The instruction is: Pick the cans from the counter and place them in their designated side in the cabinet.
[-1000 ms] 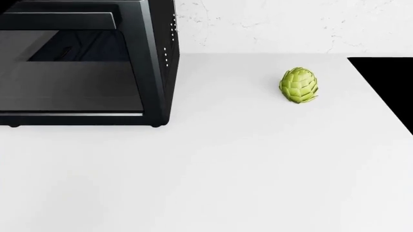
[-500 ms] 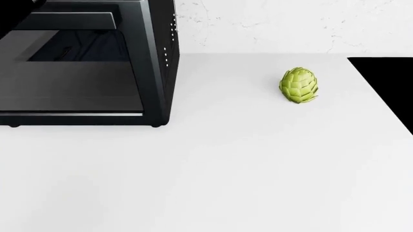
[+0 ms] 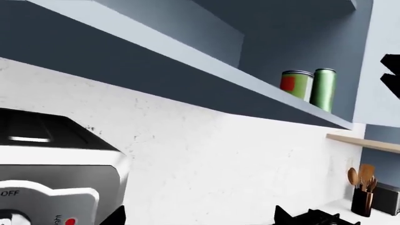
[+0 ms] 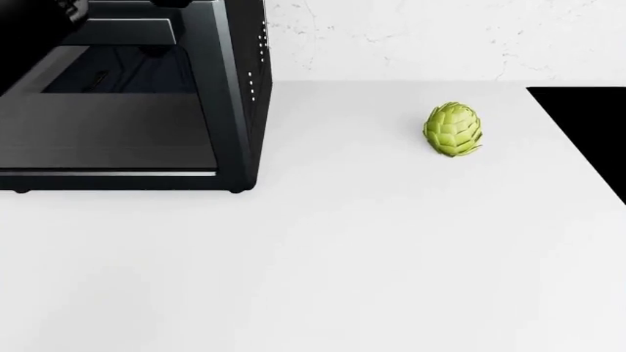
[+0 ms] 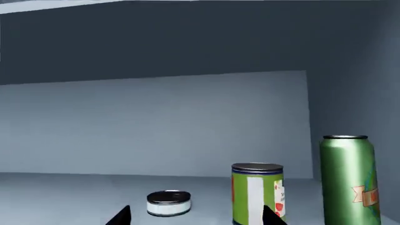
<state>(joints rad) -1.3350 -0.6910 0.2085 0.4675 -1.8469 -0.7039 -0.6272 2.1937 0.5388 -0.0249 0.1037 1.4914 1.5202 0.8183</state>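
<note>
Both cans stand on the cabinet shelf in the right wrist view: the short flat tin with a dark lid, and to its side the tall can with a green-and-white label. My right gripper is open just in front of them, with the tin showing between its dark fingertips and nothing held. From further off, the left wrist view shows the tall can on the cabinet's shelf. My left gripper is open and empty, facing the white wall. No can shows on the white counter.
A slim green can stands beside the tall can, near the cabinet's side wall. On the counter lie a green artichoke, a black oven at the left and the black stovetop at the right. A utensil holder stands far off.
A dark part of my left arm has come into the head view's top left corner, over the black oven. The artichoke and the counter are unchanged.
</note>
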